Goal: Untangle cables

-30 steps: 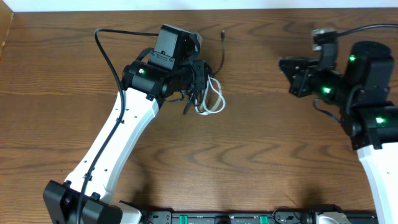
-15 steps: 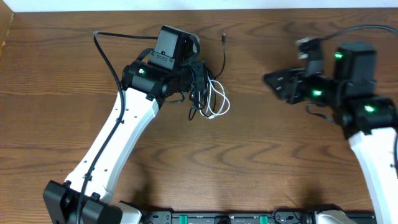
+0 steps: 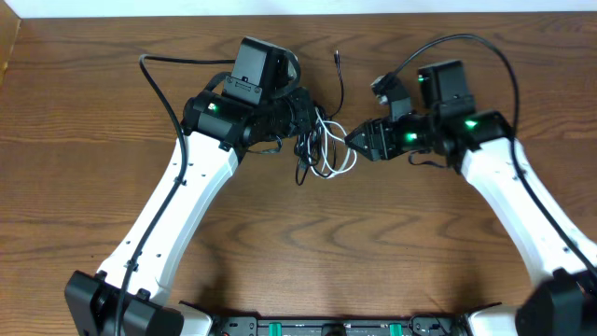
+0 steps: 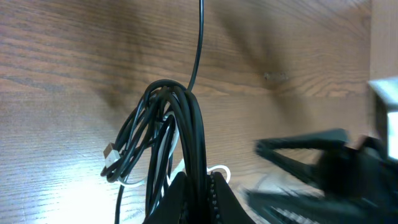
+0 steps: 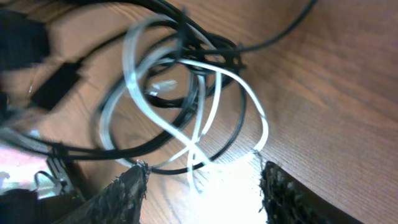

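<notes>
The black cable (image 3: 300,149) is bunched in loops, and my left gripper (image 3: 303,119) is shut on the bundle, holding it well above the table. In the left wrist view the black strands (image 4: 186,118) rise from between the fingers of my left gripper (image 4: 198,185). The white cable (image 3: 340,161) is looped through the black one, hanging to the right. My right gripper (image 3: 358,142) is open, its tips right beside the white loops. Seen from the right wrist, the white cable (image 5: 258,109) and the black cable (image 5: 231,134) lie just ahead of the open right gripper (image 5: 202,180). A black tail ends in a plug (image 3: 336,54).
Thick black arm wires (image 3: 466,42) arch over the left arm (image 3: 160,79) and the right arm. The wooden table (image 3: 308,261) ends at a pale far edge along the top. A dark rail (image 3: 326,329) runs along the near edge.
My right arm has swung left from the far right up to the tangle, and its jaws have opened. The left gripper has stayed in place with the bundle.
</notes>
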